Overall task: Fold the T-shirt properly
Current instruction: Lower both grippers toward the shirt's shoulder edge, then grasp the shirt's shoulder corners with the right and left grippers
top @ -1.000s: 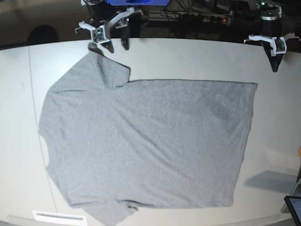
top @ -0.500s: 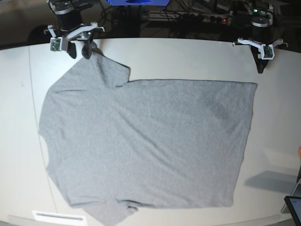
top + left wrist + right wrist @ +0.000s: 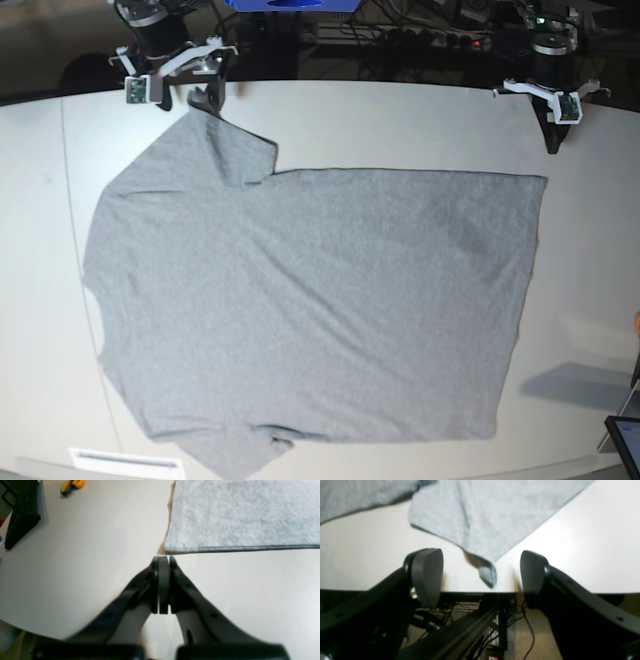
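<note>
The grey T-shirt [image 3: 310, 300] lies spread flat, plain side up, over most of the white table [image 3: 400, 120], one sleeve reaching toward the far edge. The right gripper [image 3: 480, 576] hangs at that far edge with its jaws wide apart, the sleeve's curled tip between them but touching neither pad. The left gripper [image 3: 163, 561] has its jaws pressed together on nothing, just off the shirt's hem corner [image 3: 168, 547].
</note>
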Tool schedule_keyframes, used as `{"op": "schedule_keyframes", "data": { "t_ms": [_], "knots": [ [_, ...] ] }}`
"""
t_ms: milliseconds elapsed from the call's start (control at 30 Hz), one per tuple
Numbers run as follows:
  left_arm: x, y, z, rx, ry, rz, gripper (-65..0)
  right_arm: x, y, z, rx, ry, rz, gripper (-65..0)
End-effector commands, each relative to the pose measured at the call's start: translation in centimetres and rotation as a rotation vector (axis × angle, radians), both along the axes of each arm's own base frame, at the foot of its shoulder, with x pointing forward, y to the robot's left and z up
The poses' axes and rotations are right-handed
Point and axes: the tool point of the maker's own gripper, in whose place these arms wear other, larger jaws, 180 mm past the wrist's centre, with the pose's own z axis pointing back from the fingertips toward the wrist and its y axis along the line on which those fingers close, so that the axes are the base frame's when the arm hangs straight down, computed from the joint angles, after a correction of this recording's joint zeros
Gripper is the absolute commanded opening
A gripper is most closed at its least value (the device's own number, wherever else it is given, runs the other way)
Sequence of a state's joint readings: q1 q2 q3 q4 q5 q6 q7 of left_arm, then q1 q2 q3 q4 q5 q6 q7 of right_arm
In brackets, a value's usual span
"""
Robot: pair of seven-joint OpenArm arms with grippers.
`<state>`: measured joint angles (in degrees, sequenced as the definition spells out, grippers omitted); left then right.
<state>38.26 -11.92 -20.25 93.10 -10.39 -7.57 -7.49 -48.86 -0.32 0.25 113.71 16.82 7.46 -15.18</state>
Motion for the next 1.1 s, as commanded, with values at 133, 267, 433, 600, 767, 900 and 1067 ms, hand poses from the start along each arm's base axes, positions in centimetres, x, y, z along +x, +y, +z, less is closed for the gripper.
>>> {"op": "schedule_keyframes", "data": {
  "t_ms": [133, 267, 433, 600, 767, 900, 1067],
  "knots": [
    [0.2, 0.5, 1.3, 0.024, -0.038, -0.005, -65.0, 0.5, 0.1, 0.4, 0.010, -0.028, -0.004, -19.6],
    [0.0, 0.5, 1.2, 0.024, -0.032, -0.003, -65.0, 0.5, 0.1, -0.3, 0.011, -0.014, -0.005, -19.7],
    [-0.2, 0.6, 0.9, 0.023, -0.023, 0.001, -65.0, 0.1, 0.1, -1.7, 0.013, 0.019, -0.004, -31.2],
    [-0.7, 1.0, 0.1, 0.017, -0.002, 0.014, -65.0, 0.1, 0.1, -2.1, 0.013, 0.027, -0.004, -44.3],
    [-0.7, 1.0, 0.1, 0.014, -0.004, 0.016, -65.0, 0.1, 0.1, -2.1, 0.013, 0.027, -0.004, -63.5],
    [-0.6, 1.0, 0.1, 0.011, -0.009, 0.017, -65.0, 0.1, 0.3, -2.4, 0.013, 0.053, 0.008, -64.6],
    [-0.5, 1.0, 0.2, 0.011, -0.011, 0.017, -65.0, 0.2, 0.4, -2.6, 0.013, 0.066, 0.014, -64.7]
  ]
}}
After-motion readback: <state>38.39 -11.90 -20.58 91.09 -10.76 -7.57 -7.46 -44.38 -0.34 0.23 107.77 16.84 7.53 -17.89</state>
